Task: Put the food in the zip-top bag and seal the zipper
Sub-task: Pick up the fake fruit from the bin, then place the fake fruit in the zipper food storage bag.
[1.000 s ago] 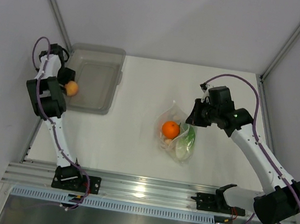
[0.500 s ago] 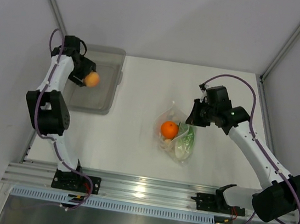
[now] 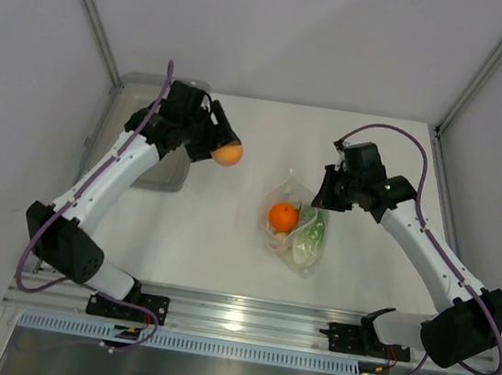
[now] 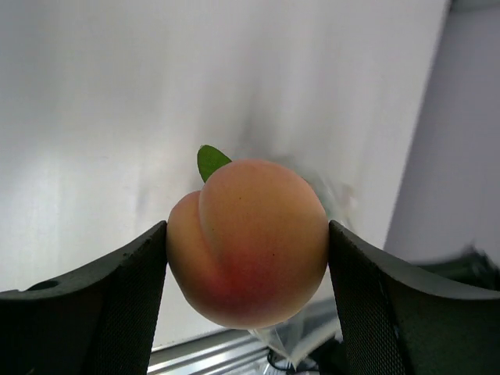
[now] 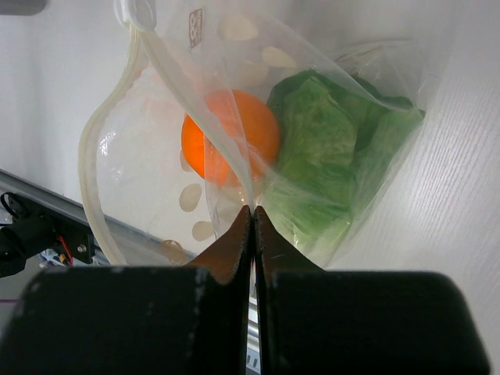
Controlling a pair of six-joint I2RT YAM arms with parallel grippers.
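Note:
My left gripper [image 3: 225, 152] is shut on a round orange peach-like fruit [image 3: 228, 154] with a green leaf, held above the table left of the bag; it fills the left wrist view [image 4: 247, 241]. The clear zip-top bag [image 3: 294, 223] lies mid-table with an orange fruit [image 3: 285, 216], green lettuce [image 3: 311, 233] and a pale lump [image 3: 280, 239] inside. My right gripper [image 3: 326, 197] is shut on the bag's upper rim, holding its mouth up. In the right wrist view the bag [image 5: 168, 141], the orange fruit [image 5: 231, 137] and the lettuce [image 5: 328, 156] show beyond the closed fingertips [image 5: 244, 226].
A translucent grey bin [image 3: 152, 133] stands at the back left, partly under my left arm. Metal frame posts rise at the back corners, and an aluminium rail [image 3: 234, 315] runs along the near edge.
My left gripper has carried the orange fruit from over the grey bin rightward toward the bag. The right gripper and the bag have stayed in place.

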